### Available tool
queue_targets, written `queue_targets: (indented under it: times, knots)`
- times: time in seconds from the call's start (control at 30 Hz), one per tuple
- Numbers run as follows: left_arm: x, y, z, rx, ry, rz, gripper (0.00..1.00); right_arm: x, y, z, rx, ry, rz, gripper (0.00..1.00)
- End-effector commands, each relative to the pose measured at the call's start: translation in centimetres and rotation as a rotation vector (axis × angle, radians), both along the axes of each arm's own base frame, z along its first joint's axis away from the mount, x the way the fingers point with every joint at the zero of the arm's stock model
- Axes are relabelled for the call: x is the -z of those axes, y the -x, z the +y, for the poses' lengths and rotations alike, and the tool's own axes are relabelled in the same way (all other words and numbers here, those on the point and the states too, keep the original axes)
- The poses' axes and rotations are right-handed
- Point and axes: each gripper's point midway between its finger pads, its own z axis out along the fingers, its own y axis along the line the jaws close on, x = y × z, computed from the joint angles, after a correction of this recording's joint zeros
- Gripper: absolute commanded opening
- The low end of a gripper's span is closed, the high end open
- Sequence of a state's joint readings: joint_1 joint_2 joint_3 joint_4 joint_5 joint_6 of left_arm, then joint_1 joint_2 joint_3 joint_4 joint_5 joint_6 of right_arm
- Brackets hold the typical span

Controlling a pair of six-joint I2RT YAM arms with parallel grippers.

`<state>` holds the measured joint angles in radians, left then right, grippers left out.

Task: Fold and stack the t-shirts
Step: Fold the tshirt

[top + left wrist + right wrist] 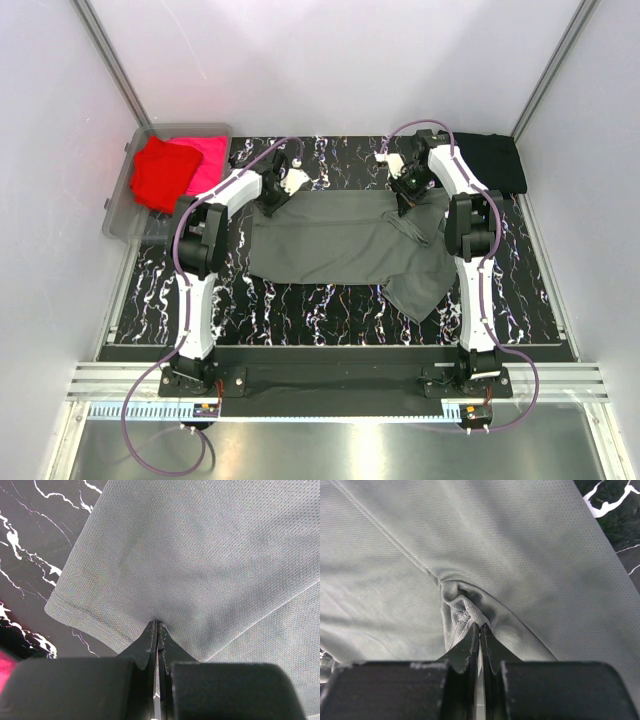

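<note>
The dark grey t-shirt (335, 245) lay spread across the middle of the black, white-veined desk (300, 320). Its far edge was stretched between the 2 arms, and its right side trailed in a loose, rumpled flap toward the near edge. The cloth was a fine, dotted mesh weave, and the left wrist view showed a stitched hem along 1 edge.

The left pincer (156, 626) was closed tight on the shirt's edge, the fabric puckering at its tips. The right pincer (480, 628) was likewise clamped on a bunched fold of the same shirt, with creases running out from the pinch.

A red t-shirt (158, 175) and a pink t-shirt (205, 158) lay touching in a clear bin (118, 215) at the far left. A black t-shirt (492, 162) lay folded at the desk's far right corner.
</note>
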<state>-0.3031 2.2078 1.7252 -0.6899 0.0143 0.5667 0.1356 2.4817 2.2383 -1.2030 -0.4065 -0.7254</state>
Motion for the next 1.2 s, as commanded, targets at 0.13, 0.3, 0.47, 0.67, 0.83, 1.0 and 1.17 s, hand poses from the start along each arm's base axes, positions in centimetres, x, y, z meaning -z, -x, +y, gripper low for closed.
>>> queue_targets:
  times: [0.13,0.3,0.47,0.67,0.83,1.0,1.17]
  knots:
    - [-2.5,-0.8,-0.5,0.0,0.017,-0.061,0.0,-5.9,1.9,3.0,-0.054,-0.063,-0.052,0.07]
    - [-2.6,-1.0,-0.7,0.001,0.021,-0.065,0.0,-5.8,3.8,4.3,-0.078,-0.062,-0.018,0.08]
    - [-2.7,-1.1,-0.6,0.002,0.024,-0.067,0.0,-5.1,5.2,4.9,-0.089,-0.057,0.015,0.11]
    - [-3.0,-1.3,-0.7,0.005,0.025,-0.075,0.0,-4.4,6.8,5.6,-0.104,-0.053,0.062,0.34]
    - [-3.9,-1.8,-0.7,0.01,0.024,-0.101,0.0,-8.1,6.0,6.1,-0.106,-0.09,-0.034,0.38]
    - [-4.2,-2.9,-0.5,0.015,0.018,-0.114,0.0,-11.3,2.5,4.7,-0.023,-0.087,-0.203,0.38]
    - [-3.2,-2.8,0.0,0.0,0.004,-0.073,0.0,-10.0,-0.5,1.3,0.115,-0.064,-0.202,0.37]
